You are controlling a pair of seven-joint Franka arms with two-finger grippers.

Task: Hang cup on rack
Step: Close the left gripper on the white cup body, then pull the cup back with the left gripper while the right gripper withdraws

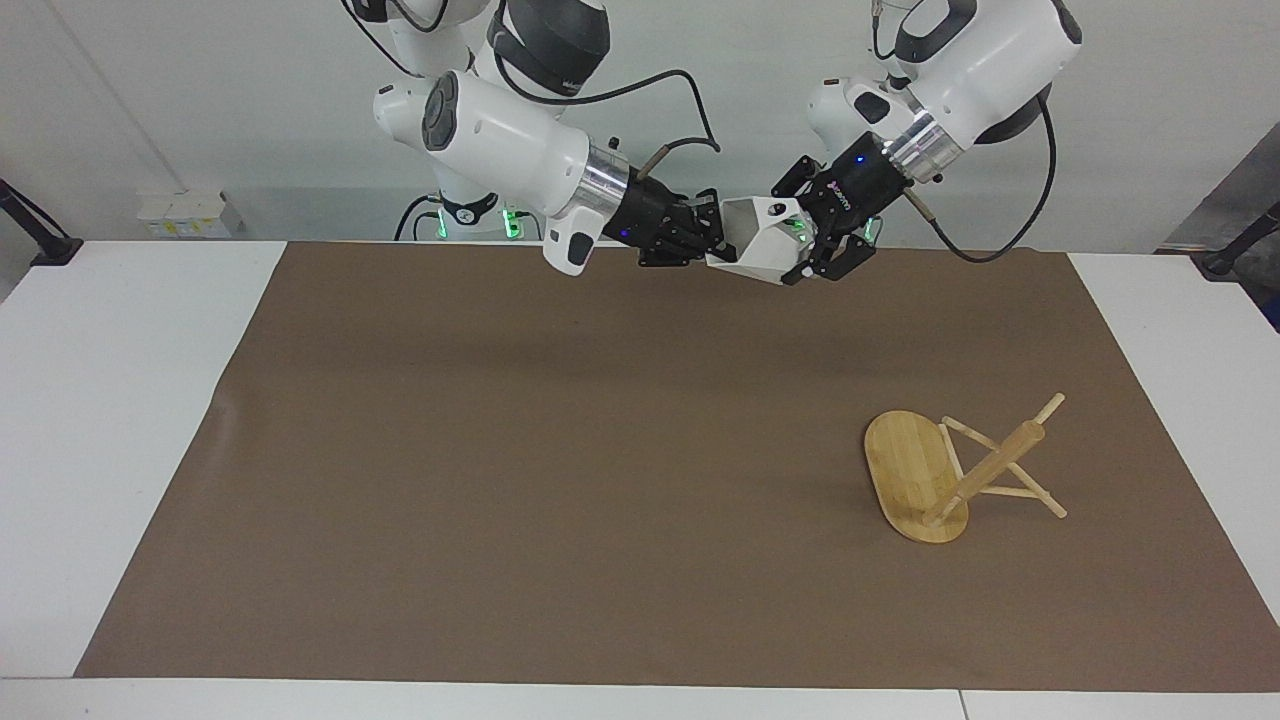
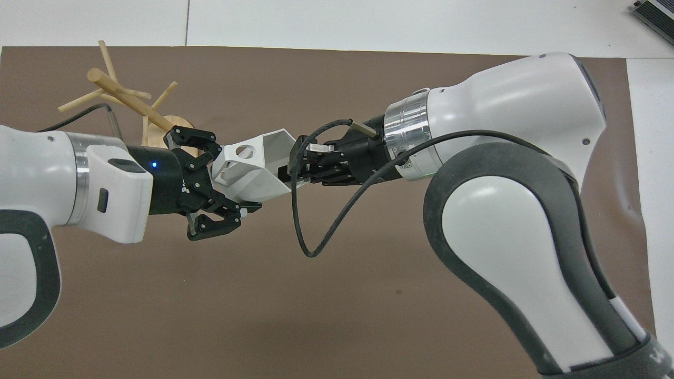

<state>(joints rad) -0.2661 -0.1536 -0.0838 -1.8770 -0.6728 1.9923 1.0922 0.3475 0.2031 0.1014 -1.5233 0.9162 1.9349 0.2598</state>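
The white faceted cup (image 1: 762,243) hangs in the air between both grippers, over the middle of the mat, mouth toward the right arm. My right gripper (image 1: 712,240) is shut on the cup's rim (image 2: 281,158). My left gripper (image 1: 815,255) grips the cup's handle end, one finger (image 2: 208,150) by the pierced handle (image 2: 239,152) and the other under the body. The bamboo rack (image 1: 960,480) stands upright toward the left arm's end of the table, its pegs (image 2: 121,97) pointing out. The left gripper (image 2: 224,181) hides part of the rack's base.
A brown mat (image 1: 500,450) covers most of the white table (image 1: 120,400). A black cable (image 2: 305,231) loops down from my right wrist beside the cup.
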